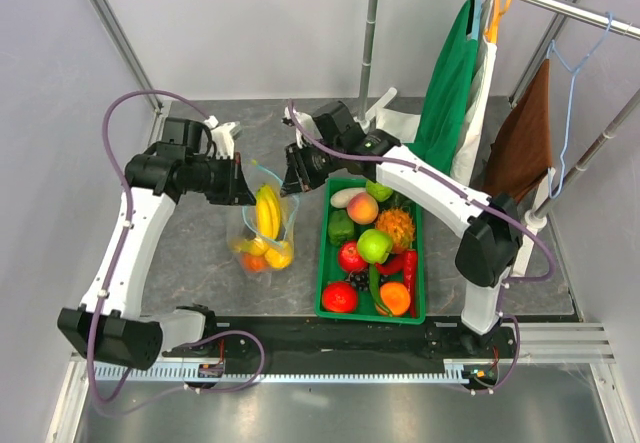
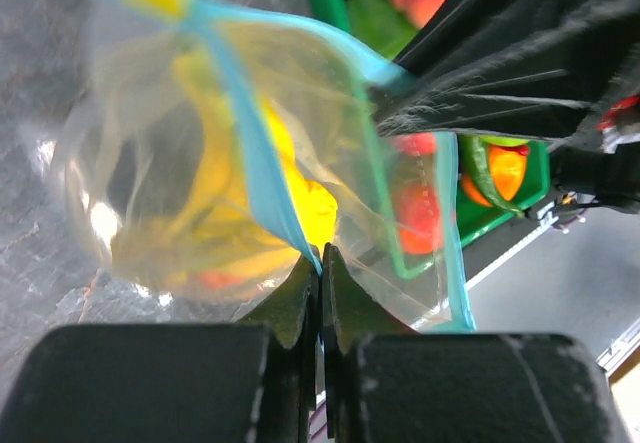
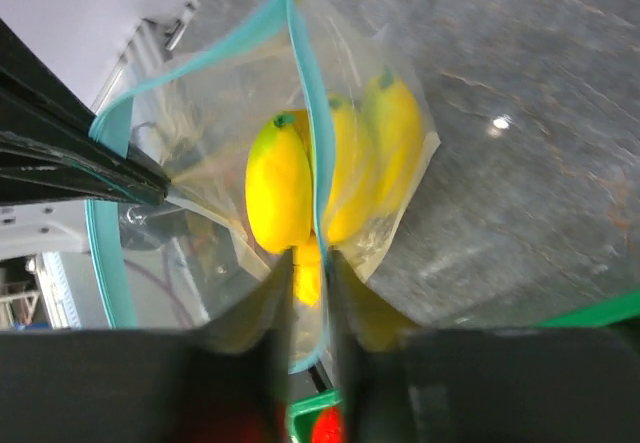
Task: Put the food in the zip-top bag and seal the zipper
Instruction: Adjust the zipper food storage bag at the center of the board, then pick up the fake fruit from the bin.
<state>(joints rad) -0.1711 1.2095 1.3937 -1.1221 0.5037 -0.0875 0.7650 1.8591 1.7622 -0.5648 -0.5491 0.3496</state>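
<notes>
Now, left gripper (image 2: 320, 263): clamped on light-blue zipper strip (image 2: 255, 153).
Right gripper (image 3: 310, 263): slightly parted astride strip.
Clear crinkly plastic bag (image 1: 262, 238): between grippers, mouth at fingertips, length trailing away; yellow banana bunch (image 1: 267, 211) inside.

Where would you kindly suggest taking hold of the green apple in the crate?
Probably across its round middle, coming down from above: the green apple sits high in the green crate, top exposed, with a red apple close beside it.

Top view bright, even, sharp. Wrist views blurry: right tool (image 3: 311, 263) unfocused at 6 o'clock. Desk (image 3: 540, 193) glare at 2 o'clock, right wrist.
</notes>
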